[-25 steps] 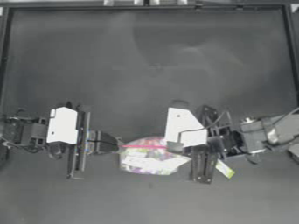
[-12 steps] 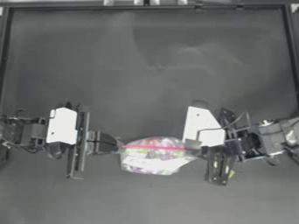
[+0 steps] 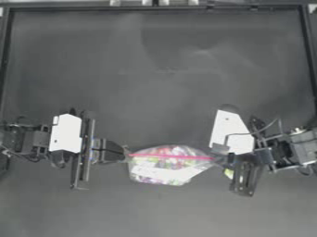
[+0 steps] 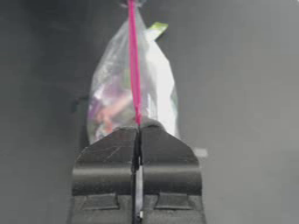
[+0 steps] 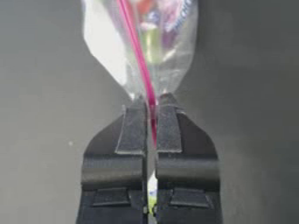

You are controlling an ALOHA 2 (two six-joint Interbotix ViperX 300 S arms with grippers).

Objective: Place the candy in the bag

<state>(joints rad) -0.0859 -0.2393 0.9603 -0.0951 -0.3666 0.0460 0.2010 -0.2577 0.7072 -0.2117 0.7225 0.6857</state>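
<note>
Rightward goes the right gripper [image 3: 224, 159] since a second ago, when it sat over the bag's right half; now it has slid out to the bag's right corner, and the pink-red seal strip [image 3: 173, 157] is drawn out long and straight between the two arms. Its fingers [image 5: 169, 131] are pinched together on that strip, plastic bunching just past the tips. Opposite, the left gripper [image 3: 123, 155] has not budged: its fingers [image 4: 116, 151] are clamped tight on the strip's left end, no gap showing.

One bag [image 3: 164, 164], clear plastic, hangs stretched between the two grippers in the near half of the dark table [image 3: 161, 69], pink and white candies piled inside; their number cannot be counted through the plastic, and whatever print is on the wrappers is too blurred to read.

One candy [image 3: 229, 173], the small yellow-green piece, sits just outside the bag's right corner, right beside the right gripper's jaws; whether it touches the table is unclear.
</note>
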